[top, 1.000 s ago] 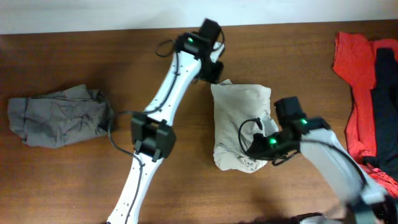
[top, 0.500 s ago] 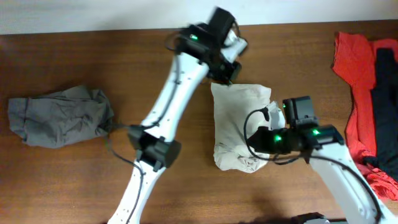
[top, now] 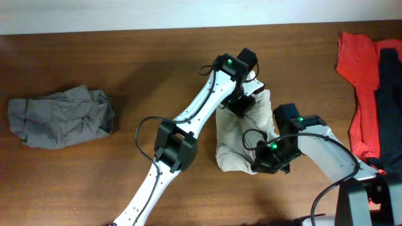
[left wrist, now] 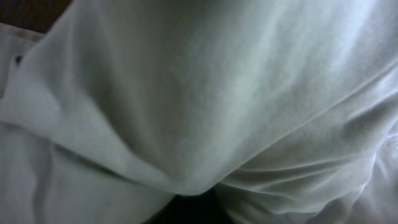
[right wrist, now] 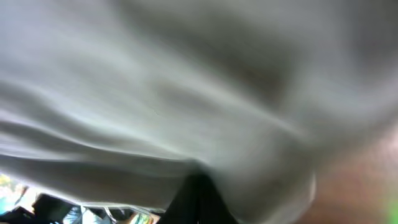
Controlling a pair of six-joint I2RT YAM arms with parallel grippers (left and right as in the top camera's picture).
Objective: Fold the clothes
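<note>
Two arms meet over the same garment, the light beige cotton shorts [top: 233, 145], which lie as a loosely folded bundle on the brown wooden table [top: 125, 56], a little right of centre. From overhead I see the left gripper [top: 242, 104] pressed down on the far edge of the bundle. Its jaws are closed, and the left wrist camera shows nothing but pale cloth, with folds running together into a dark spot at the bottom of the frame, so I read it as pinching the fabric there. The right gripper [top: 267, 161] sits at the near right corner of the shorts, jaws likewise closed. In its wrist view, blurred beige cloth fills the picture and gathers around a dark finger [right wrist: 198, 198] at the lower edge, so it too has hold of the shorts.

Well apart, at the left end of the table, a crumpled gray fabric garment [top: 59, 116] lies in a heap. At the right edge a red cloth garment [top: 355, 63] is spread out, with a black garment [top: 386, 85] lying on top of it.
</note>
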